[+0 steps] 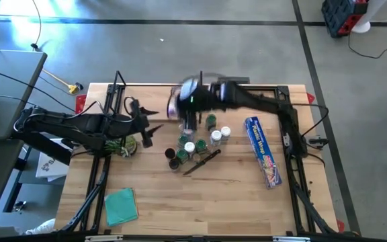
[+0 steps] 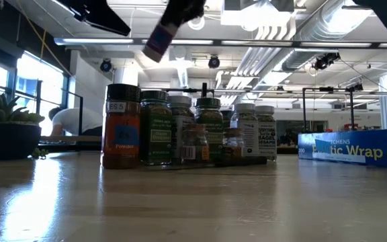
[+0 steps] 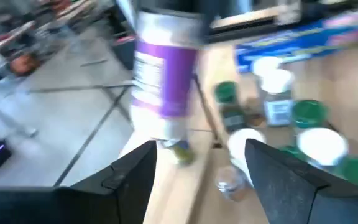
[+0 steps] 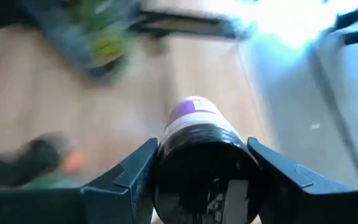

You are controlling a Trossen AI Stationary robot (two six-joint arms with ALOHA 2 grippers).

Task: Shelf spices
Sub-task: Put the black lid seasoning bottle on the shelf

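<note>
From my low camera, the nearest thing is the bare wooden surface, then a tight cluster of spice jars standing upright at its middle: a black-capped jar with an orange label at the 9 o'clock end, darker green-label jars beside it, and pale-label ones toward 3 o'clock. The blue wrap box lies well apart at 3 o'clock. From above, the same cluster sits mid-surface with a dark-handled knife just at its 6 o'clock edge, a teal cloth near 7 o'clock, and the blue box at 3 o'clock.

My right gripper has its jaws clamped on a black-capped jar with a purple label; the cap fills the space between the fingers. That jar hangs tilted in the air above the cluster, and from overhead it is at about 12 o'clock, over the far edge of the surface.

My left gripper has its jaws spread and released, with nothing between them; the purple jar shows just beyond the fingertips. The picture is smeared, so I cannot tell whether they touch it.

The shelf plank is too blurred for me to pick out with confidence.
</note>
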